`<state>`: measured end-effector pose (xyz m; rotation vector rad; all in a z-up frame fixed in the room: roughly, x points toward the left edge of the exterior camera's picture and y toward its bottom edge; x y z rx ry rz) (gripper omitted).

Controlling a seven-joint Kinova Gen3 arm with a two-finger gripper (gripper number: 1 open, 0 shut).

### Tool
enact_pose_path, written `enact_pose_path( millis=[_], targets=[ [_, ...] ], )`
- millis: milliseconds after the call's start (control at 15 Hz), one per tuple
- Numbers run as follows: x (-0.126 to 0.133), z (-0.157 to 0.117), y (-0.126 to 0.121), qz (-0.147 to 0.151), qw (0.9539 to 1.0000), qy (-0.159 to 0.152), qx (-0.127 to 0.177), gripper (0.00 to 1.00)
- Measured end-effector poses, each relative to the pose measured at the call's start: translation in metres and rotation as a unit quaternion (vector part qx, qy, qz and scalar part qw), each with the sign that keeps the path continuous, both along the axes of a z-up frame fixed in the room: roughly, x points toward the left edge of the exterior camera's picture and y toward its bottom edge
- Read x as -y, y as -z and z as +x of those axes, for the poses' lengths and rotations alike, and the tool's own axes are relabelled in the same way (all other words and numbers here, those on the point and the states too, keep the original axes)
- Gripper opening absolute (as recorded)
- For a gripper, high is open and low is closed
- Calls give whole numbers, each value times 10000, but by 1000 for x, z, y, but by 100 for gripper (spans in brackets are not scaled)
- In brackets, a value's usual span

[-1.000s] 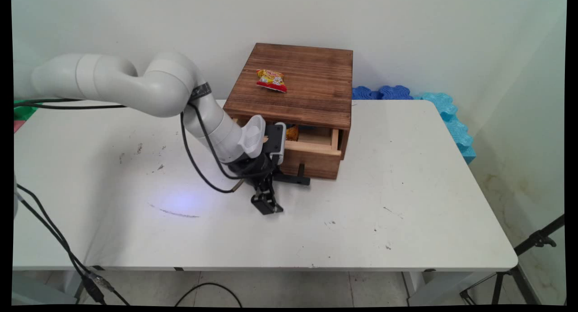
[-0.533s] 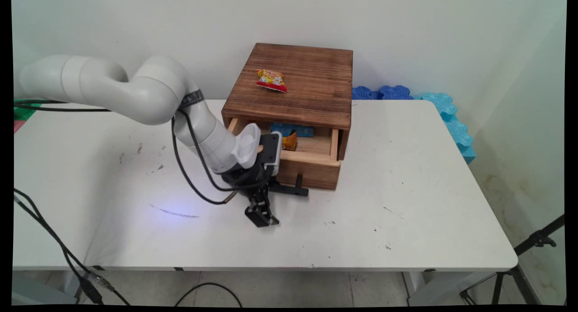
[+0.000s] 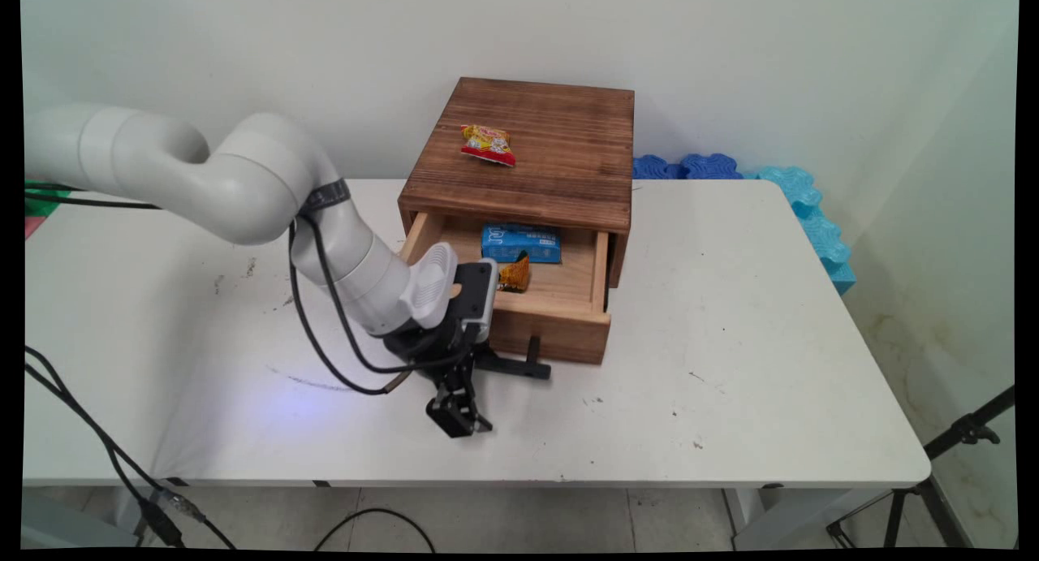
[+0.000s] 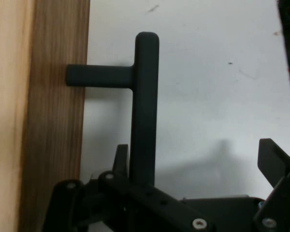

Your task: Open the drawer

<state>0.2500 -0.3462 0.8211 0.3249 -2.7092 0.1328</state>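
Left edge: a green & red scrap (image 3: 36,208) is cut off by the frame, can't tell what it is. The white jointed robot arm (image 3: 243,179) comes in from the counter's far left corner w/ black cables (image 3: 325,301) looping off it. Its wrist hides the left front corner of the pale wood drawer (image 3: 560,321).

The black two-finger tool (image 3: 475,386) sits low over the white counter (image 3: 730,342), between the drawer front and the near edge, about mid-width. It is spread wide and grips nothing. In the hand view the left finger (image 4: 121,162) lies just beside the black T-shaped drawer handle (image 4: 144,106), whose bar stands between the fingers. The right finger (image 4: 273,162) is well apart from it. Contact btw finger and bar is hard to confirm, as the linkage covers the bar's lower end.

The dark brown wooden box (image 3: 528,147) stands at the far edge, mid-counter, w/ the drawer pulled out toward the near edge. Inside lie a blue printed carton (image 3: 520,243) at the back and an orange-yellow wrapper (image 3: 515,274), partly hidden by the wrist. A red & yellow snack packet (image 3: 488,144) lies on the box top.

Far right corner: blue foam pieces (image 3: 779,196), partly behind the counter. Below the near right corner stands a black tripod (image 3: 950,455), cut off.
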Motion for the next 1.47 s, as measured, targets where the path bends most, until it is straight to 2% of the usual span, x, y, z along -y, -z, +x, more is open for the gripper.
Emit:
enact_pose_path(
  millis=[733, 1467],
  targets=[
    [-45, 0, -7, 172, 9998, 105, -51, 100],
    [-73, 0, -11, 269, 9995, 169, -77, 100]
  ],
)
